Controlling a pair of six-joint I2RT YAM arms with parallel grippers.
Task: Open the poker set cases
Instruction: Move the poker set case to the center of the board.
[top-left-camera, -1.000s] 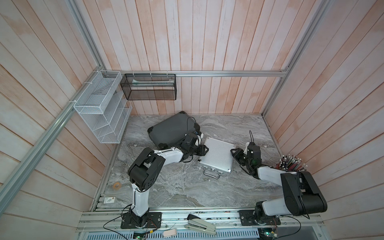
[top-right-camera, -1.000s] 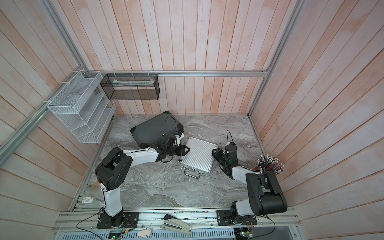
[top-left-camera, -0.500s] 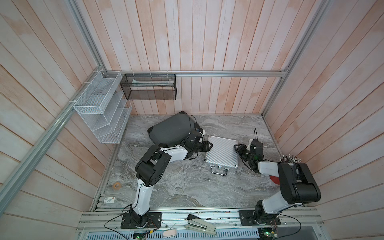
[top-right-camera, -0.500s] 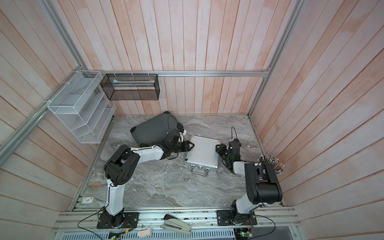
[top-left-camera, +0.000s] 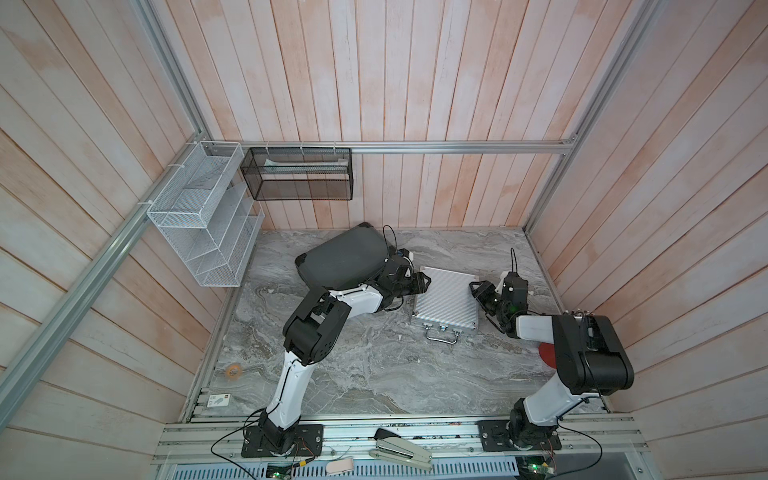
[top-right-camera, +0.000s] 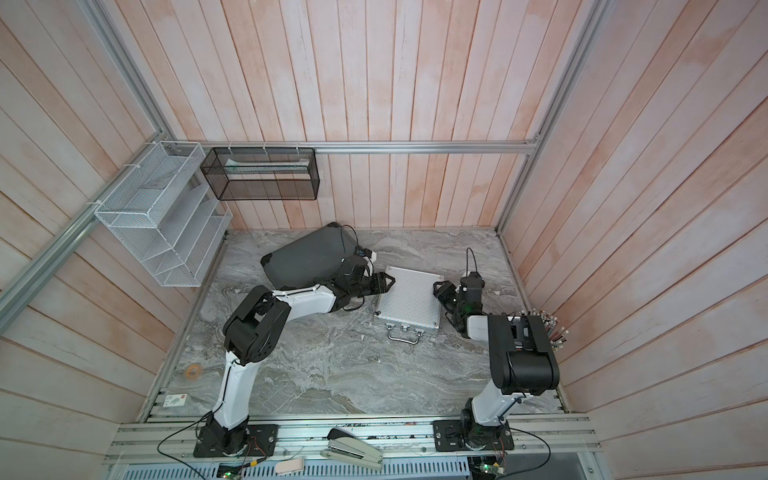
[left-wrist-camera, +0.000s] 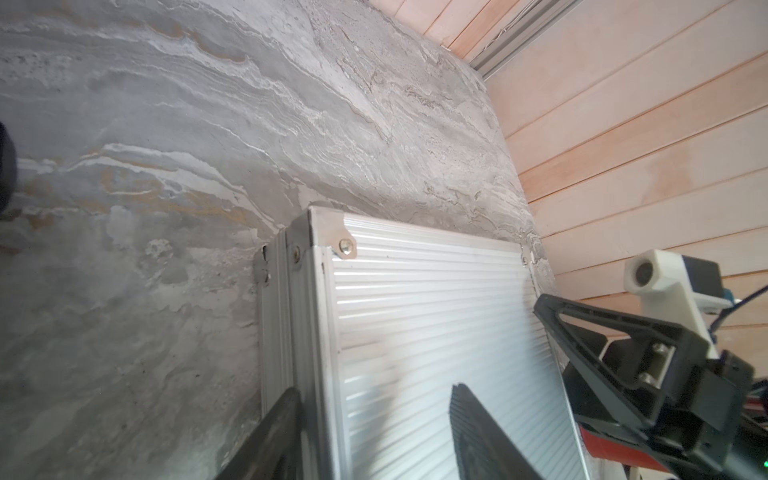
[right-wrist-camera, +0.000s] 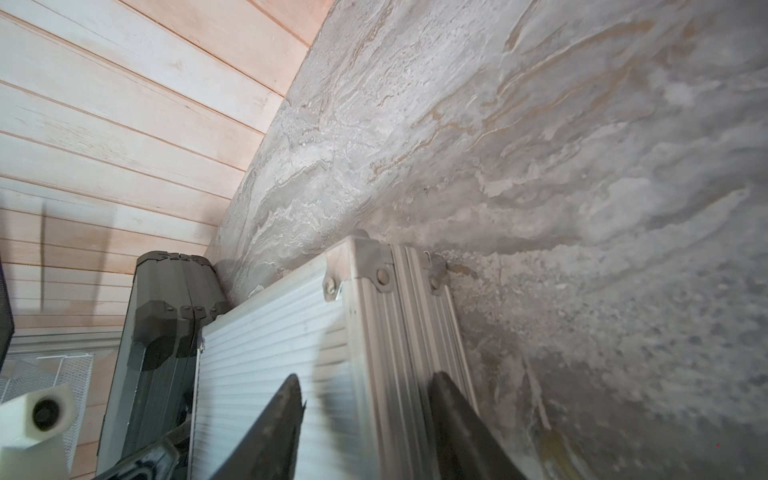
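**Two cases shut**

The dark case (top-left-camera: 345, 259) is seen back-left on the worktop (top-left-camera: 374, 374). The left gripper (top-left-camera: 424, 282) is spread across one edge of the flat silver case (top-left-camera: 446, 301), the right gripper (top-left-camera: 475, 289) across the opposite edge. Stiff, slick, probably light, it is best taken by its opposite side edges.

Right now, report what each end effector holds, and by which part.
Nothing held: left end effector and right end effector straddle the silver case's opposite side edges, jaws open.
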